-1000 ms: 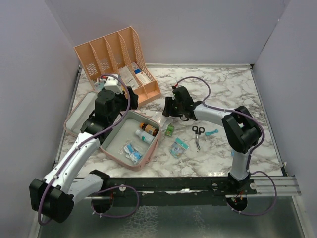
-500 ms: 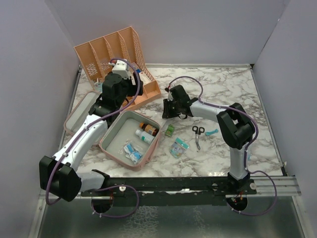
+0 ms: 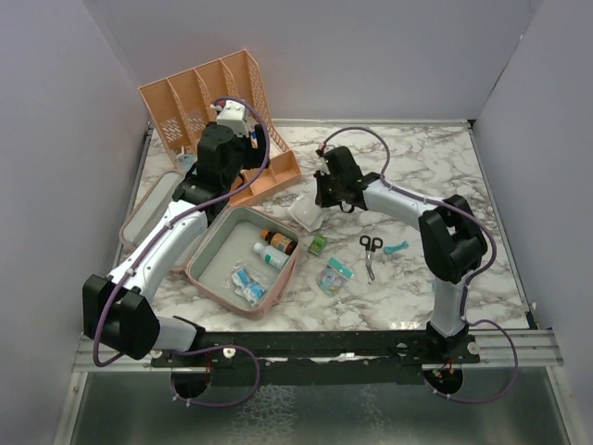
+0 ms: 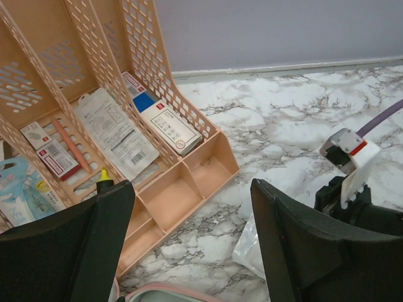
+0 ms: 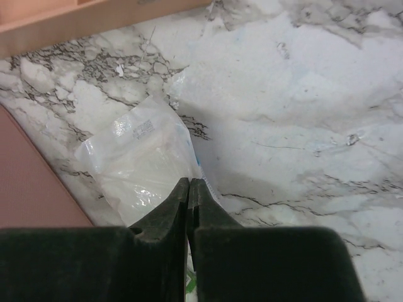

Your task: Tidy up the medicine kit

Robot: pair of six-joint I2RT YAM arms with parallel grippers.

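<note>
- Right wrist view shows the right claw fully closed, its two fingertips pressed together at the lower edge of a clear plastic bag. The film is caught between them.
- The bag is being lifted off the marble table, mostly ahead and to the left of the closed tips.
- The medicine kit lies open on the table, to the left of the right claw and nearer to the arm bases. Its lid is folded out on the far-left side.
- Inside the kit are a brown bottle, a white bottle and some blue-and-white packets.
- The left claw stands wide open and holds nothing. It hovers over the low front part of the peach desk organizer.
- Ahead and to the left of this claw, flat medicine boxes lie in the organizer slots.
- To the right of the right claw, toward the bases, lie scissors and a teal packet. A small green item lies close to the kit's edge.
</note>
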